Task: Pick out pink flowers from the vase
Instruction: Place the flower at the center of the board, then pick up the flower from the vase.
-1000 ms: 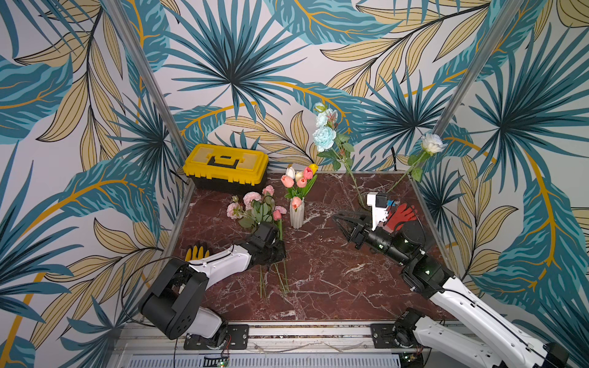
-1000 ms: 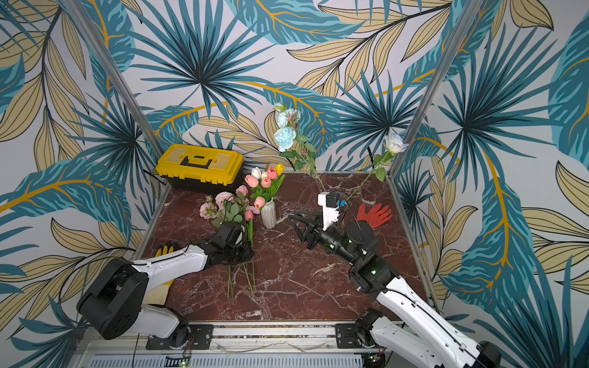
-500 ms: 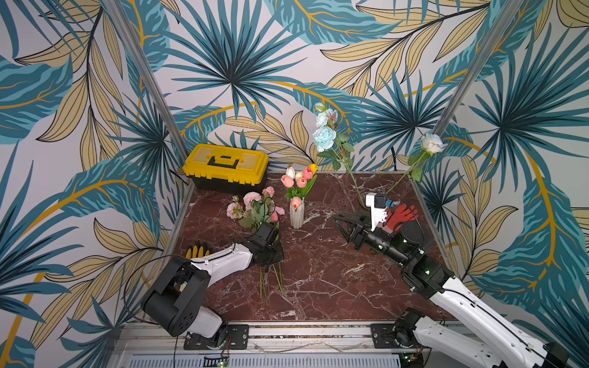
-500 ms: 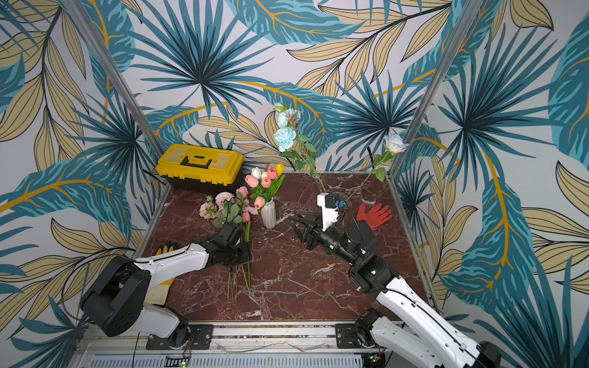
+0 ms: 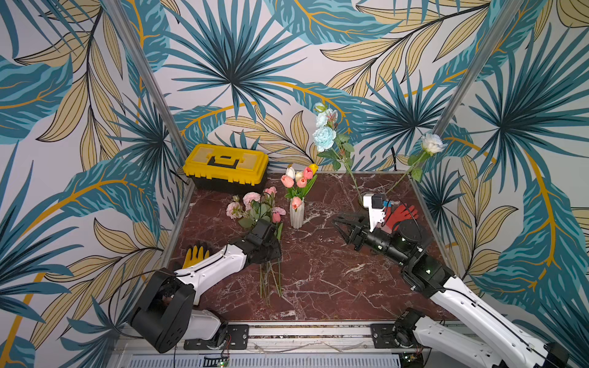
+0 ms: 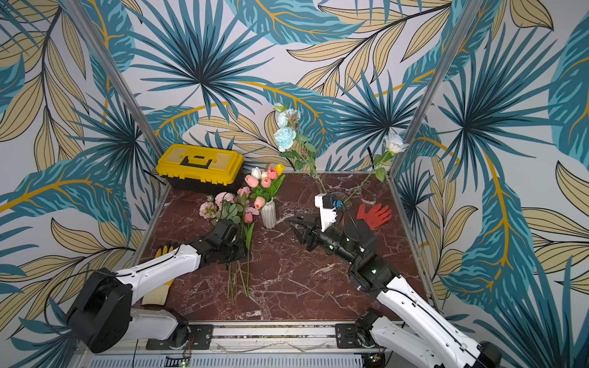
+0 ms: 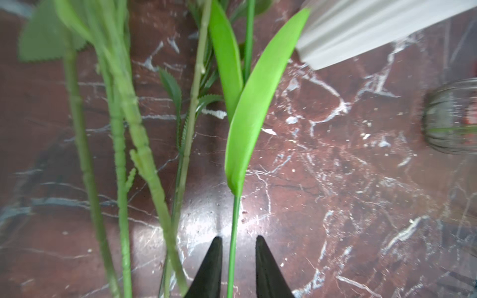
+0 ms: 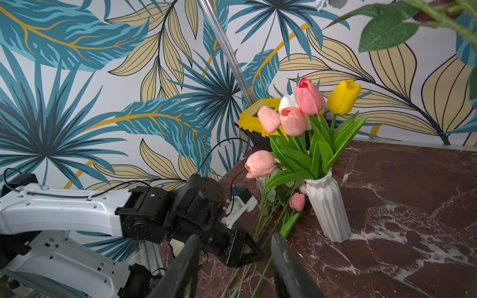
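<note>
While tulip stem (image 7: 233, 232) lies between, left fingers (image 7: 211, 268) slightly apart.

The table (image 5: 318, 274) is dark red marble with white veins. A yellow toolbox (image 5: 225, 165) stands in the corner at eleven o'clock. A white ribbed vase (image 5: 296, 216) stands upright just off centre toward twelve. Beside it, at about ten o'clock, cut pink flowers (image 5: 255, 207) lie flat, their blooms toward eleven and their stem ends toward seven. A red glove (image 5: 403, 214) lies at two o'clock and a yellow glove (image 5: 195, 256) at the eight o'clock edge. A clear glass vase (image 7: 451, 116) stands near one o'clock.
</note>
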